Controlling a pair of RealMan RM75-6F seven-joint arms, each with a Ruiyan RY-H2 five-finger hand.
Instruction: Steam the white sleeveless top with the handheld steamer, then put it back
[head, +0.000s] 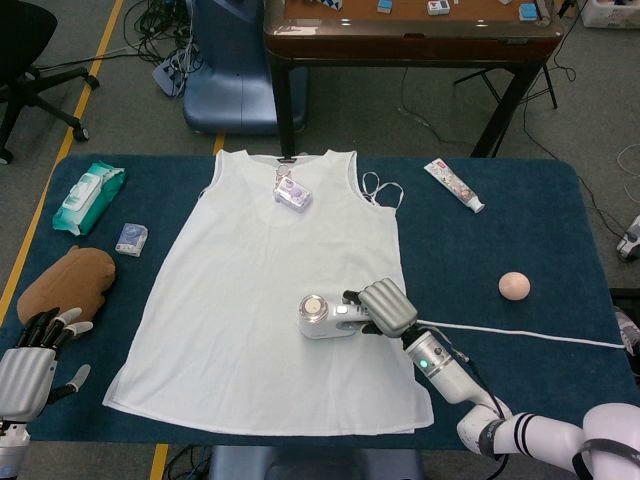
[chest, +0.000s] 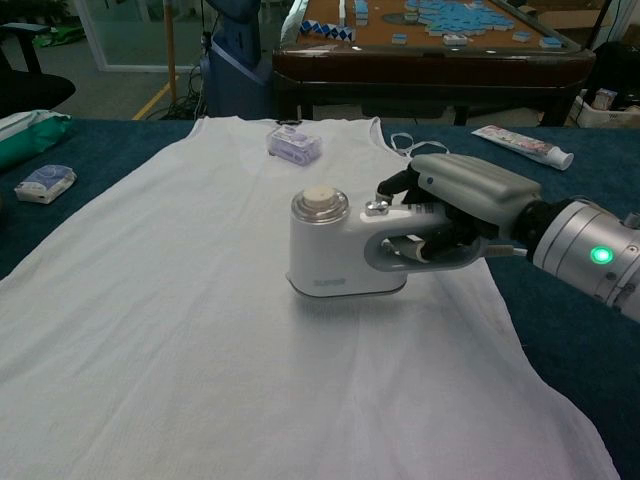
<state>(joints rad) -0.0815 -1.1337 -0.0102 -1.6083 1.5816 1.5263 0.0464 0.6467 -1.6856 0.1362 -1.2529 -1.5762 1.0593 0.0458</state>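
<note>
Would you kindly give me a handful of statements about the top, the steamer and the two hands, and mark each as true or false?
1. The right hand grips the steamer by its handle. True.
2. The steamer stands on the bare table beside the white top. False: it is over the top's lower middle.
3. The left hand holds the brown mitt. False: it holds nothing, fingers apart, near the table's front left corner.
4. A small purple tag lies near the top's neckline. True.
5. The pack of wipes lies on the top. False: it lies on the table, left of the top.
</note>
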